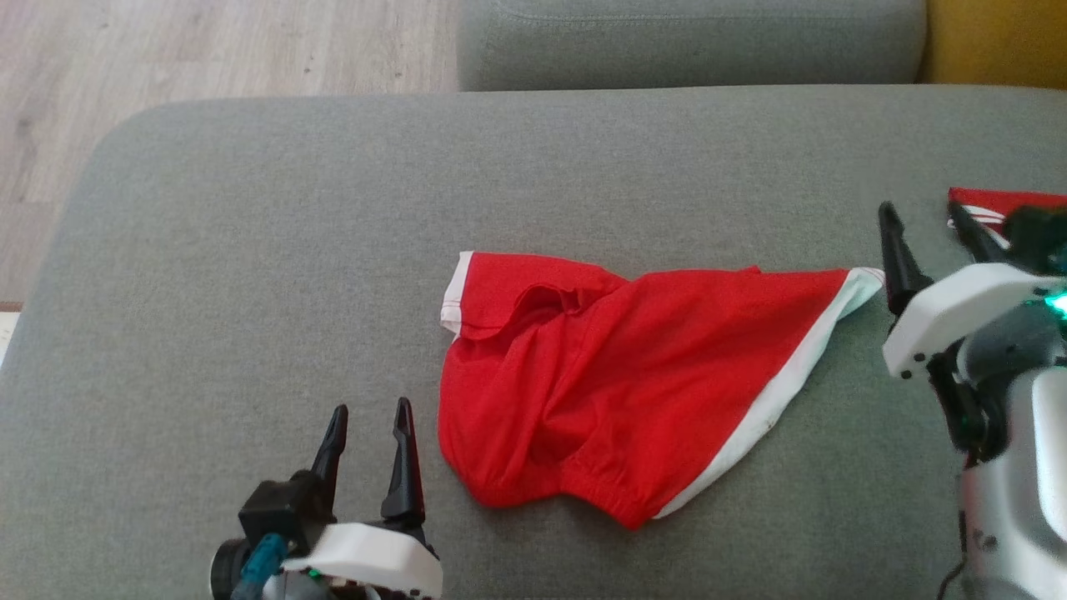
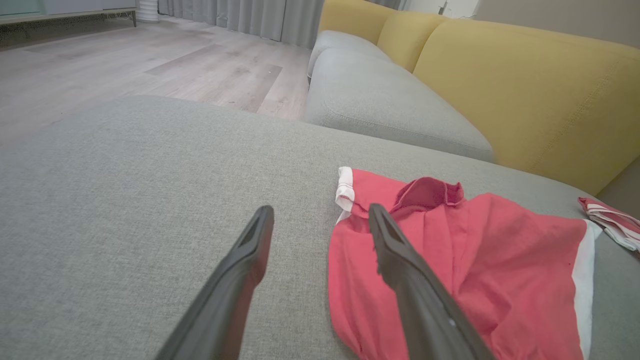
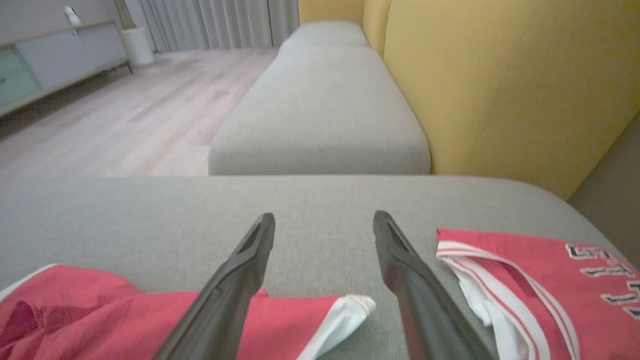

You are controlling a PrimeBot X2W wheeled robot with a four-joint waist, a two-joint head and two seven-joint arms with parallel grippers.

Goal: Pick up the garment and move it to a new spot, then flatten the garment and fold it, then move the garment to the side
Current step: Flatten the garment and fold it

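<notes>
The red garment (image 1: 617, 383) lies rumpled mid-cushion on the grey sofa seat (image 1: 250, 250). The left hand (image 1: 372, 407) waits just beside the garment's lower-left edge and the right hand (image 1: 921, 208) at its white-banded right corner. Both are spread wide and grip nothing, probably poised to pull opposite ends flat. Left of the garment the seat is bare. A lettered jersey (image 3: 540, 270) lies near on the garment's right, seemingly apart from it.

A folded red jersey (image 3: 540, 270) with white stripes and dark lettering lies at the right edge of the grey seat cushion (image 1: 250, 250). Past the cushion's far edge sits a second grey cushion (image 3: 320, 115) against a yellow backrest (image 3: 500, 85). To their left runs a pale wooden floor (image 2: 125, 65), with grey curtains (image 3: 215, 22) and a low cabinet (image 3: 55, 55) beyond.
</notes>
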